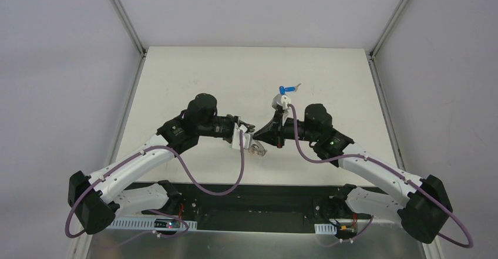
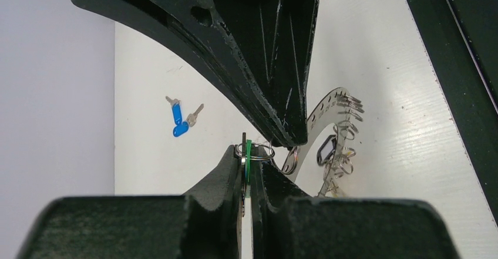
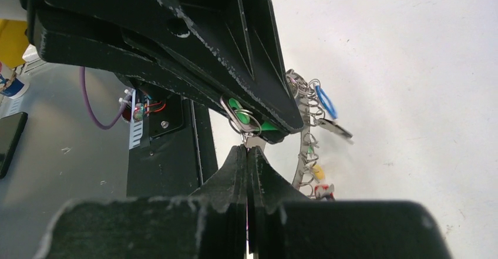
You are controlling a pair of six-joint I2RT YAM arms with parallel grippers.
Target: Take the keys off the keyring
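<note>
My left gripper (image 2: 249,153) is shut on a green-headed key (image 2: 248,160), edge-on between its pads. A small split ring (image 2: 259,151) runs through that key's head. From the other side my right gripper (image 3: 248,149) is shut on that same small ring (image 3: 242,120), just below the green key (image 3: 236,105). The two grippers meet tip to tip above the table, left (image 1: 248,128) and right (image 1: 259,133). Under them hangs the keyring (image 1: 256,149), a flat grey hoop (image 2: 326,103) carrying several small rings and keys, among them blue (image 3: 325,103), yellow (image 3: 318,172) and red (image 3: 323,191).
Two loose blue-headed keys (image 1: 287,88) lie on the white table (image 1: 194,77) behind the right gripper, also visible as blue keys (image 2: 179,121) in the left wrist view. A black rail (image 1: 252,194) runs along the near edge between the arm bases.
</note>
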